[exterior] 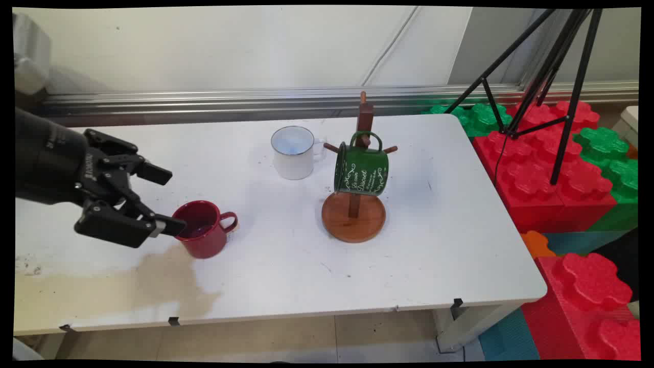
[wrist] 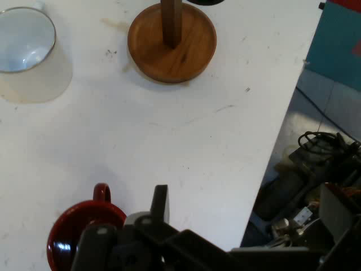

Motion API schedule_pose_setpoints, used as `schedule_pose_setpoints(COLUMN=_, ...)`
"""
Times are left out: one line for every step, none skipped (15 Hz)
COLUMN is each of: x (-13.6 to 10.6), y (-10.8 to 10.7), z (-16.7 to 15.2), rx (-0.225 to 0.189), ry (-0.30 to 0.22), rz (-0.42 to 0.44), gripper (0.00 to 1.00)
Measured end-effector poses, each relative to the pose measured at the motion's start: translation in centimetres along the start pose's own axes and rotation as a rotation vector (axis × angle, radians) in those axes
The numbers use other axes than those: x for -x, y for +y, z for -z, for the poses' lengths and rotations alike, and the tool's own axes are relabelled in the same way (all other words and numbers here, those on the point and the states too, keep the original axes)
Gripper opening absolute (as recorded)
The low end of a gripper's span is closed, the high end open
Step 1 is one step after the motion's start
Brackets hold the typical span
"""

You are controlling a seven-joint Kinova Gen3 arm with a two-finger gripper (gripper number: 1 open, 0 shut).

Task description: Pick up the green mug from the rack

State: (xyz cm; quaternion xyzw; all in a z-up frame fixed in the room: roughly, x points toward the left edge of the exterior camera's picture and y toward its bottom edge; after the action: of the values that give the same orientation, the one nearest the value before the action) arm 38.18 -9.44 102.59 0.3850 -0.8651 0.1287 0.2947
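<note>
My black gripper (exterior: 173,200) is open at the table's left side, its fingers spread wide. The lower finger's tip is well above the table and only overlaps in view the left rim of a red mug (exterior: 205,230), which stands upright with its handle to the right. In the hand view the red mug (wrist: 79,231) sits at the bottom left, beside one finger (wrist: 161,202). A white mug (exterior: 293,152) stands upright further back. A green mug (exterior: 361,171) with white lettering hangs on a peg of the wooden mug tree (exterior: 353,217), right of the middle.
A brownish shadow falls on the table near its front left edge. Beyond the table's right edge are red and green foam blocks (exterior: 557,168) and a black tripod (exterior: 552,76). A metal rail runs along the wall behind.
</note>
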Motion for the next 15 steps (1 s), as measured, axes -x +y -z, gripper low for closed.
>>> schedule_pose_setpoints(x=-0.3, y=-0.1, z=-0.3, rx=-0.003, ry=-0.001, rz=-0.013, gripper=1.0)
schedule_pose_setpoints(x=-0.7, y=-0.2, z=-0.6, rx=-0.005, ry=-0.001, rz=-0.023, gripper=1.0)
schedule_pose_setpoints(x=-0.9, y=-0.3, z=-0.8, rx=-0.007, ry=0.0, rz=-0.029, gripper=1.0)
schedule_pose_setpoints(x=-1.4, y=-0.4, z=-1.2, rx=-0.01, ry=0.002, rz=-0.038, gripper=1.0)
schedule_pose_setpoints(x=-1.7, y=-0.4, z=-1.4, rx=-0.012, ry=0.004, rz=-0.046, gripper=1.0)
schedule_pose_setpoints(x=-2.1, y=-0.5, z=-1.8, rx=-0.014, ry=0.007, rz=-0.057, gripper=1.0)
schedule_pose_setpoints(x=-2.6, y=-0.6, z=-2.3, rx=-0.014, ry=0.009, rz=-0.066, gripper=1.0)
schedule_pose_setpoints(x=-3.2, y=-0.6, z=-3.0, rx=-0.013, ry=0.013, rz=-0.075, gripper=1.0)
schedule_pose_setpoints(x=-3.6, y=-0.6, z=-3.5, rx=-0.009, ry=0.019, rz=-0.079, gripper=1.0)
schedule_pose_setpoints(x=-4.1, y=-0.5, z=-4.2, rx=-0.003, ry=0.027, rz=-0.083, gripper=1.0)
schedule_pose_setpoints(x=-4.5, y=-0.5, z=-4.9, rx=0.003, ry=0.037, rz=-0.084, gripper=1.0)
schedule_pose_setpoints(x=-4.9, y=-0.4, z=-5.5, rx=0.009, ry=0.047, rz=-0.082, gripper=1.0)
schedule_pose_setpoints(x=-5.1, y=-0.3, z=-5.9, rx=0.013, ry=0.055, rz=-0.081, gripper=1.0)
schedule_pose_setpoints(x=-5.4, y=-0.1, z=-6.5, rx=0.019, ry=0.066, rz=-0.079, gripper=1.0)
schedule_pose_setpoints(x=-5.7, y=0.0, z=-7.3, rx=0.025, ry=0.078, rz=-0.073, gripper=1.0)
